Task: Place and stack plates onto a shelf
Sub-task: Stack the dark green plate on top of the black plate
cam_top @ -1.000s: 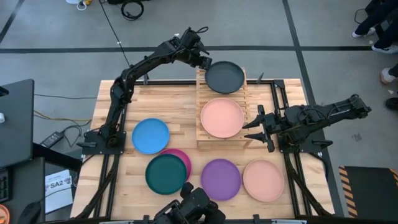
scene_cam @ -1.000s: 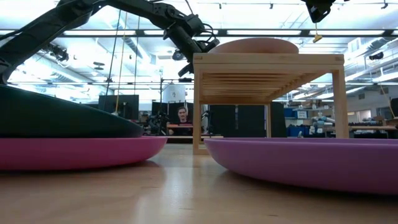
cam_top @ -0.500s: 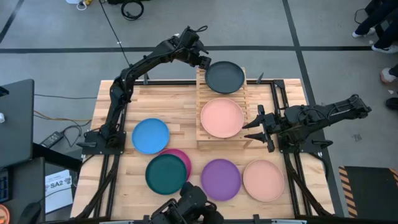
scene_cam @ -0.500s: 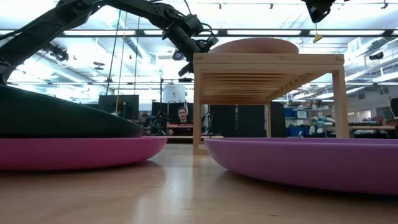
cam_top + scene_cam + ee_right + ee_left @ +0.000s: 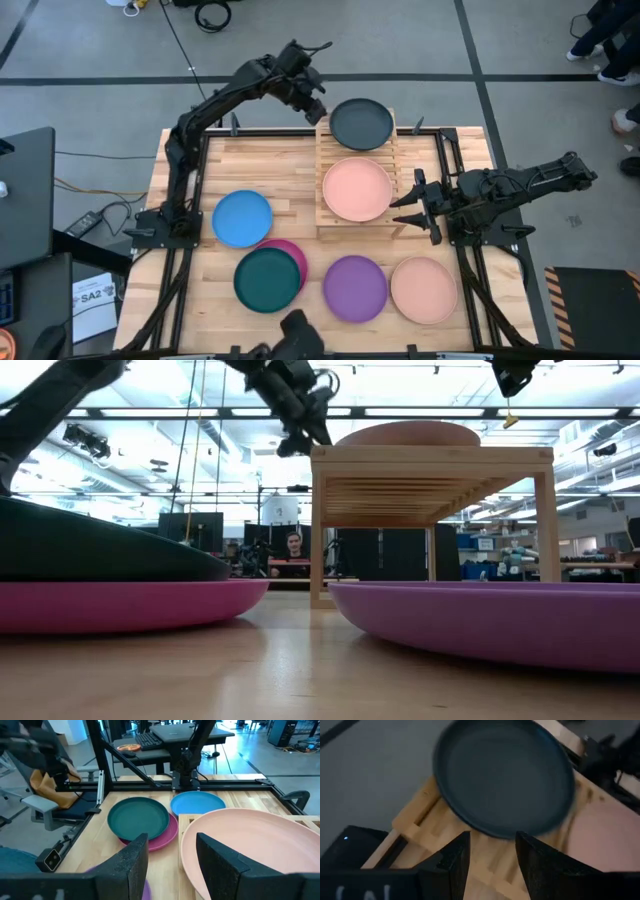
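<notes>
On the far end of the wooden shelf (image 5: 357, 170), at the back of the worktop (image 5: 280, 170), a dark grey plate (image 5: 361, 124) lies on the slatted top, its rim reaching past the shelf's edge. A salmon pink plate (image 5: 357, 189) lies on the same top, nearer the front, just beside the grey one. The left pincer (image 5: 312, 107) hangs just off the grey plate's left rim, apart from it, its fingers (image 5: 456, 862) spread with a gap and nothing between them; the left wrist view looks down on the grey plate and the wooden slats. The right pincer (image 5: 408, 207) waits at the right side of the shelf, close to the salmon plate's rim, its fingers (image 5: 134, 857) part open and empty. On the worktop in front of the shelf lie a blue plate (image 5: 242, 218), a teal plate (image 5: 267, 280) stacked on a magenta plate (image 5: 293, 252), a purple plate (image 5: 354, 288) and a second salmon pink plate (image 5: 423, 290). In the low view a person (image 5: 292, 546) sits far back in the room beyond the shelf.
</notes>
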Available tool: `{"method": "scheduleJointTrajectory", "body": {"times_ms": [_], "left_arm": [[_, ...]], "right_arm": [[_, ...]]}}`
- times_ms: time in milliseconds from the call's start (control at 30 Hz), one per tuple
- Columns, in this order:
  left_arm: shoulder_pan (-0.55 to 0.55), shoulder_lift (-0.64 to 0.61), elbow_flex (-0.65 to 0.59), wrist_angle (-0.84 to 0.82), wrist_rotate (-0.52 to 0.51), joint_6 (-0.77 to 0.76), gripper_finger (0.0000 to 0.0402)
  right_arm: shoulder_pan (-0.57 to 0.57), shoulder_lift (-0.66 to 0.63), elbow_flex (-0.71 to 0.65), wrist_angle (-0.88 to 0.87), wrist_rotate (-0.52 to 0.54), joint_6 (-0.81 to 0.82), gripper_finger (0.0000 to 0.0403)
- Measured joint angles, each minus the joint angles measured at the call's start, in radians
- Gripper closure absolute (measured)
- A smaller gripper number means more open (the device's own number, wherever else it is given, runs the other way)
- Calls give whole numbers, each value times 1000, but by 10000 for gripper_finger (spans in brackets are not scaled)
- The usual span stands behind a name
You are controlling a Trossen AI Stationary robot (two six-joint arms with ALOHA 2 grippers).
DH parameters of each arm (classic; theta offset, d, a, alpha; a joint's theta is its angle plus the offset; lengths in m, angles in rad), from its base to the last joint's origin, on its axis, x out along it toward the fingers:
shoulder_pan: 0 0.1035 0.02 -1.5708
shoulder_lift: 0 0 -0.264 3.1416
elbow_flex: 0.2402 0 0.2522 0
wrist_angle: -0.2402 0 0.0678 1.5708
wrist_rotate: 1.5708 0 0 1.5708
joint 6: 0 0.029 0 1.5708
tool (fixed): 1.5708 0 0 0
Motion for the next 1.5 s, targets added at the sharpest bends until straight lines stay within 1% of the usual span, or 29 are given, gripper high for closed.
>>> {"method": "scheduleJointTrajectory", "body": {"times_ms": [233, 433, 533, 767, 933, 1033, 1100, 1300, 1400, 1500], "left_arm": [[-91, -119, 0, -95, -18, 80, 237], [-190, -209, 0, -219, -32, 125, 237], [-251, -240, 0, -275, -64, 125, 237], [-414, -282, 0, -377, -186, 84, 237], [-517, -291, 0, -461, -209, 65, 237], [-573, -292, 0, -469, -220, 36, 237], [-610, -299, 0, -473, -250, 15, 237], [-720, -330, -14, -519, -394, -98, 237], [-778, -368, -84, -532, -444, -182, 237], [-838, -445, -223, -517, -491, -298, 237]], "right_arm": [[0, 0, 0, -1, -1, 0, 231], [0, 0, 0, -1, -1, 0, 231], [0, 0, 0, -2, -1, 1, 231], [0, 0, 0, -10, -2, 1, 231], [0, 0, 0, -14, -2, 1, 231], [0, 0, 0, -14, -3, -1, 231], [0, 0, 0, -16, -3, -1, 231], [0, 0, 0, -21, -3, -3, 231], [0, 0, 0, -22, -3, -3, 231], [0, 0, 0, -29, -3, -8, 231]]}}
